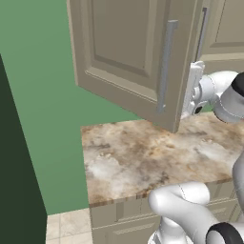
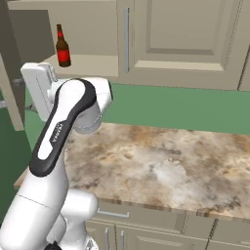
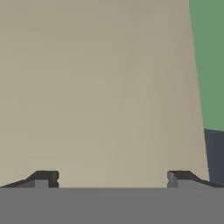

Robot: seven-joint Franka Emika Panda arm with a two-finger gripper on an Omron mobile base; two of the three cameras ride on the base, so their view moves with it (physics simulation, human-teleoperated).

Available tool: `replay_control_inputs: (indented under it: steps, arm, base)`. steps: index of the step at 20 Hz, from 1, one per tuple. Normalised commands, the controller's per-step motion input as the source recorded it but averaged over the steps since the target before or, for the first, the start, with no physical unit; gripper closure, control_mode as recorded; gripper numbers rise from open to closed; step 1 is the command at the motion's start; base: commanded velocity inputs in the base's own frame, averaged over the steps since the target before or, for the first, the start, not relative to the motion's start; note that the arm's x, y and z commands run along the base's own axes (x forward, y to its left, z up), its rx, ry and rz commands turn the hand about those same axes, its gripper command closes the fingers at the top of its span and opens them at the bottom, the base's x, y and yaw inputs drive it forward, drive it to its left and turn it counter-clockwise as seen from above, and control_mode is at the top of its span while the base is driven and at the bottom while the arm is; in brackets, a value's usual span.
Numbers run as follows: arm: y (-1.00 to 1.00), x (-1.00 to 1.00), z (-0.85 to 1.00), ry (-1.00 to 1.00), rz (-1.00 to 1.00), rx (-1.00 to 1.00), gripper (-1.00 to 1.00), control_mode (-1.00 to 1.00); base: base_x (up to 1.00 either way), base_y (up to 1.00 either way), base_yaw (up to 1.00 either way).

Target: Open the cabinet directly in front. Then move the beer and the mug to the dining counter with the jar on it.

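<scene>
A beige raised-panel cabinet door (image 1: 128,62), fitted with a long vertical grey bar handle (image 1: 166,66), stands swung wide open over the mottled brown-beige marble worktop (image 1: 143,157), with a green wall behind. Just to the right of that door's free edge, the white robot hand sits close against it; in the hand view the two-finger gripper (image 3: 112,178) faces a flat beige panel, its dark fingertips (image 3: 46,177) spread wide apart with nothing between them. Seen from the right base view, the opened beige wall cabinet (image 2: 88,34) reveals its beige shelf (image 2: 93,66), and on it, right of the open door, stands upright the slim dark brown glass beer bottle with a red label (image 2: 62,47). Further right, the neighbouring cabinet door (image 2: 180,34) is shut
</scene>
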Motion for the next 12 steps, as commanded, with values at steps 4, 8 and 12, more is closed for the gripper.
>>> replay_control_inputs:
  steps: [4, 8, 12]
  arm:
    - [0.44, -0.28, 0.13, -0.22, 0.12, 0.0, -1.0, -1.0]
    - [0.6, -0.1, 0.07, -0.2, 0.08, 0.0, -1.0, -1.0]
    - [0.75, -0.08, 0.03, -0.25, 0.02, 0.0, -1.0, -1.0]
  base:
    - [0.0, 0.0, 0.0]
    - [0.0, 0.0, 0.0]
    - [0.0, 0.0, 0.0]
